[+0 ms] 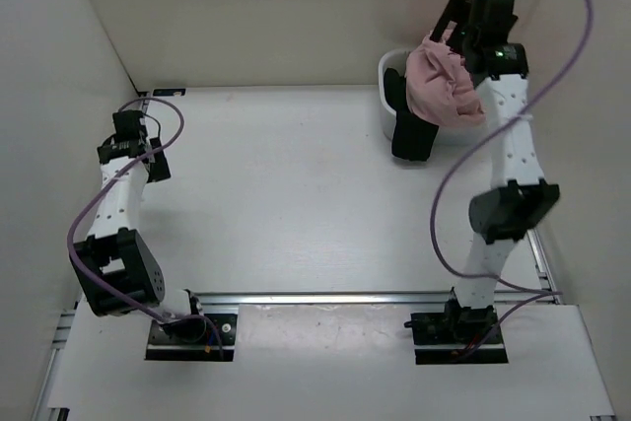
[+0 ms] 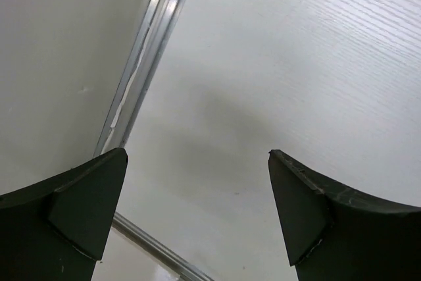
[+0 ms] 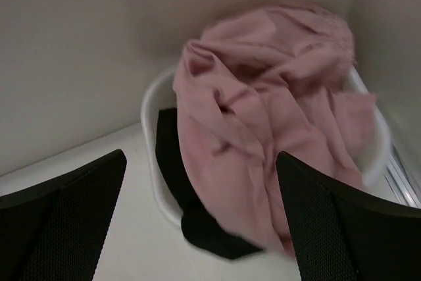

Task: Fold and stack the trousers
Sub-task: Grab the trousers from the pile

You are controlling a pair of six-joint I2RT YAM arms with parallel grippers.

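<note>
The dusty-pink trousers [image 1: 446,88] lie crumpled in a heap in a white basket [image 1: 385,96] at the far right corner and spill over its front rim. In the right wrist view the trousers [image 3: 263,116] fill the basket [image 3: 150,129]. My right gripper [image 1: 449,22] hovers above the heap with its jaws wide open and nothing between them [image 3: 200,156]. My left gripper [image 1: 153,160] is open and empty, low over the bare table by the left wall [image 2: 197,153].
A black garment [image 1: 412,132] hangs out of the basket under the trousers and onto the table; it also shows in the right wrist view [image 3: 210,228]. White walls close the left, back and right sides. An aluminium rail [image 2: 141,64] runs along the left wall's foot.
</note>
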